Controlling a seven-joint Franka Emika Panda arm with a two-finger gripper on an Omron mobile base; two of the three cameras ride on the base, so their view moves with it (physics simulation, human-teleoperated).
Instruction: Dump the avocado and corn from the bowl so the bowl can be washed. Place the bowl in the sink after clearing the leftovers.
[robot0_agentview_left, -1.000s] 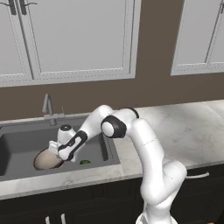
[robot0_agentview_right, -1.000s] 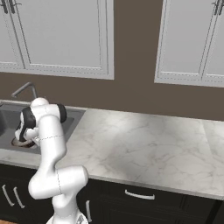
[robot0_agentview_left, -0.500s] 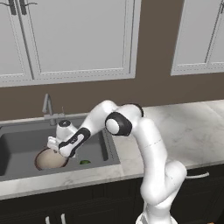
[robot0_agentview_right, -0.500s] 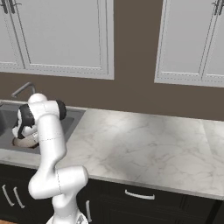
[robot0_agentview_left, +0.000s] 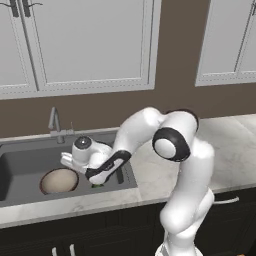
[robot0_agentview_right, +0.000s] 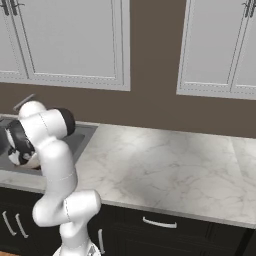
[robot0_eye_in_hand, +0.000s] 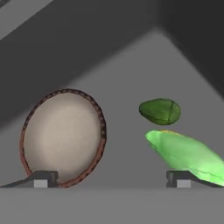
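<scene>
We are looking at the bowl (robot0_eye_in_hand: 62, 136) first: it is lying on the floor of the sink (robot0_agentview_left: 25, 160), rim up, its pale inside bare. Just beside the bowl, apart from it, the avocado (robot0_eye_in_hand: 160, 110) and the corn (robot0_eye_in_hand: 186, 154) in its green husk are lying on the same sink floor, the avocado a little farther from the hand than the corn. In the left base view we are seeing the bowl (robot0_agentview_left: 59, 180) near the front wall of the sink, with a bit of green at the arm's edge beside it.

We are holding our gripper (robot0_eye_in_hand: 109, 178) over the bowl and the leftovers with its fingers spread wide and nothing between them; one fingertip (robot0_eye_in_hand: 40, 179) is lining up with the bowl's near rim, though we cannot tell whether it is touching.

We are judging the task as essentially finished: food out, bowl in the sink, grip let go. The next move calls only for lifting the arm straight clear of the sink without nudging the bowl.

We are counting one bowl, one avocado, one corn, one sink and one faucet (robot0_agentview_left: 54, 122) behind the bowl.
</scene>
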